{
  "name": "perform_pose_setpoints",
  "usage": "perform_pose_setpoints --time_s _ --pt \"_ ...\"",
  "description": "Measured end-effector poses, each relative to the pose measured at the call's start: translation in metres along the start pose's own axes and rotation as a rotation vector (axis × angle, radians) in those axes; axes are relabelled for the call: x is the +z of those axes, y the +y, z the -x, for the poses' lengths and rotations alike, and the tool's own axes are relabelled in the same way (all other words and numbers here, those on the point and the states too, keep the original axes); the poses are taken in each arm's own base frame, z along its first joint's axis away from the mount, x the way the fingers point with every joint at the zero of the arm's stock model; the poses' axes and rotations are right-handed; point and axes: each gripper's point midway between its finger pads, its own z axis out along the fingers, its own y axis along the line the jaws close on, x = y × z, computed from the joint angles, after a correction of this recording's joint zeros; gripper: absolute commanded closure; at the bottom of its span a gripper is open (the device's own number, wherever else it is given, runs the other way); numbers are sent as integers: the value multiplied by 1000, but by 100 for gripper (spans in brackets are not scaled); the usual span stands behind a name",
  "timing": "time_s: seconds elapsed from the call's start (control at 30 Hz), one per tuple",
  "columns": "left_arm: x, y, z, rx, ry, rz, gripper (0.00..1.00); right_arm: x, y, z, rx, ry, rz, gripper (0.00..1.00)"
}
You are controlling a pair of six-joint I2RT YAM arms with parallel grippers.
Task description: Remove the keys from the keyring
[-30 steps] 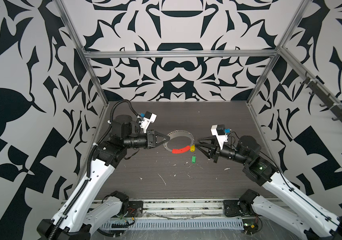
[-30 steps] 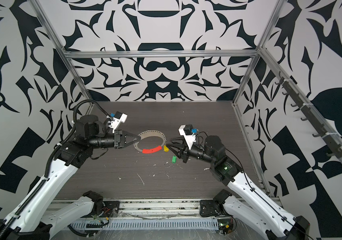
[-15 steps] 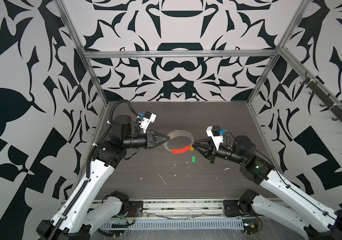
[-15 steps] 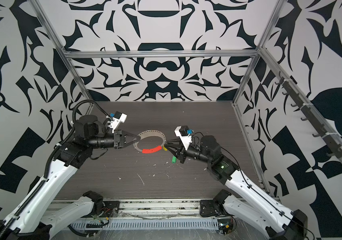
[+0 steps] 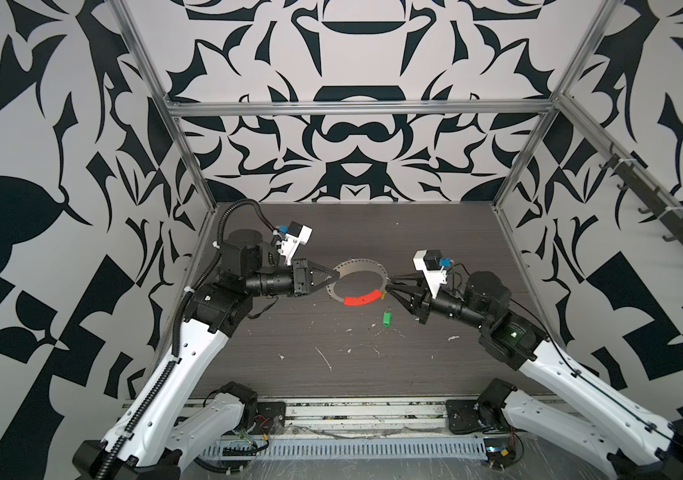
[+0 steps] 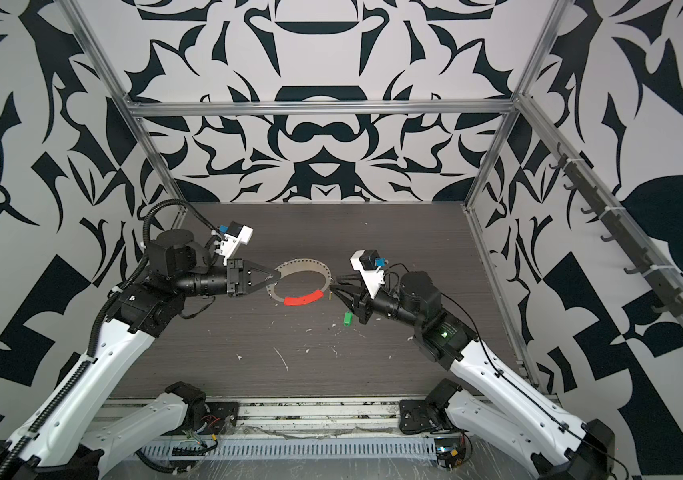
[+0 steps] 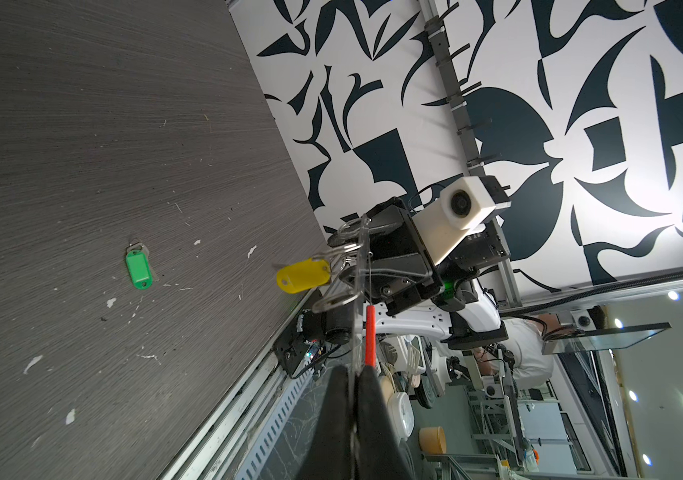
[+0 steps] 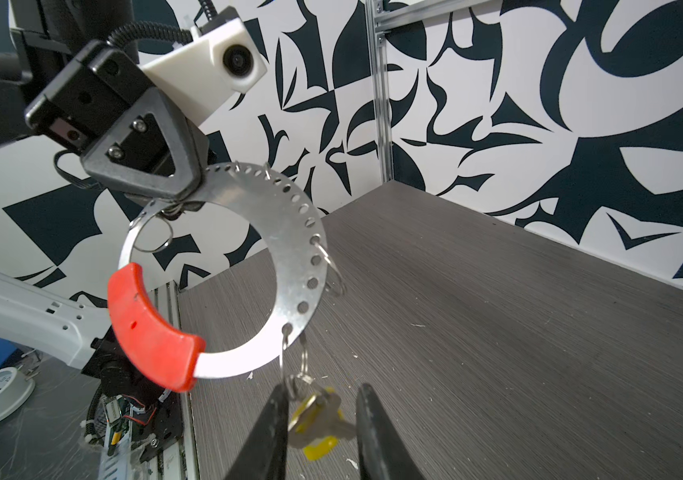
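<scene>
Yellow key (image 8: 318, 448) half-hidden within right gripper (image 8: 323, 390)

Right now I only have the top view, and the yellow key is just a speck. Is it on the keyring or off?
Observer: On. In the right wrist view the yellow key hangs from the keyring, looped through a hole in its perforated strip.
Operator: Has the right gripper got it?
Observer: No. The right gripper is open, with a finger on each side of the key. I cannot tell whether either touches it.
Operator: And the left?
Observer: The left gripper is shut on the strip's edge, holding it up in the air.
</scene>
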Motion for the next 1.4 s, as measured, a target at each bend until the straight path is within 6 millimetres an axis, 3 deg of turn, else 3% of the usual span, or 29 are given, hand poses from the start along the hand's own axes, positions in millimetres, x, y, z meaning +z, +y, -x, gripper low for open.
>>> perform_pose_setpoints --time_s 0.33,0.93,1.13,1.4 --pt "0 0 1 -3 -2 -4 100 0 3 6 -13 -16 10 72" --pt "2 3 0 -9 -2 -4 100 0 4 8 -28 -24 5 100" --pt "2 6 -1 -17 -2 -1 100 -1 4 9 -23 -7 -1 100" --pt "2 19 -5 -45 -19 34 66 -3 7 26 -7 36 -12 100"
